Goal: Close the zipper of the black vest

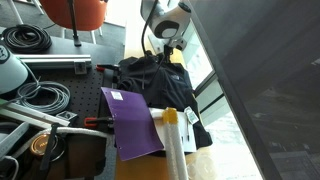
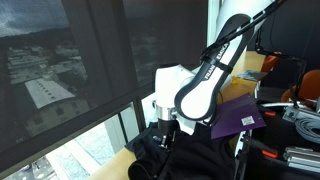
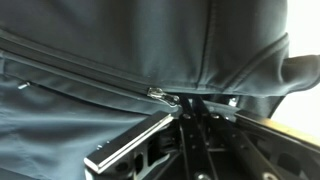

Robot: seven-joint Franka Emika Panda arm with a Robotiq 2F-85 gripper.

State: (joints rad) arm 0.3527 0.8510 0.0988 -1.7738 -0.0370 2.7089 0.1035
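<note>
The black vest lies crumpled on the table by the window and shows in both exterior views. In the wrist view its zipper runs diagonally from the upper left down to the silver zipper pull. My gripper is pressed down onto the fabric. Its two fingers are closed together right at the pull's tab, which reaches between the tips. In both exterior views the gripper points straight down into the vest. The zipper past the fingers is hidden.
A purple sheet lies over part of the vest, with a clear yellow-capped tube next to it. Coiled cables and clamps crowd the breadboard side. The window glass runs close along the table's edge.
</note>
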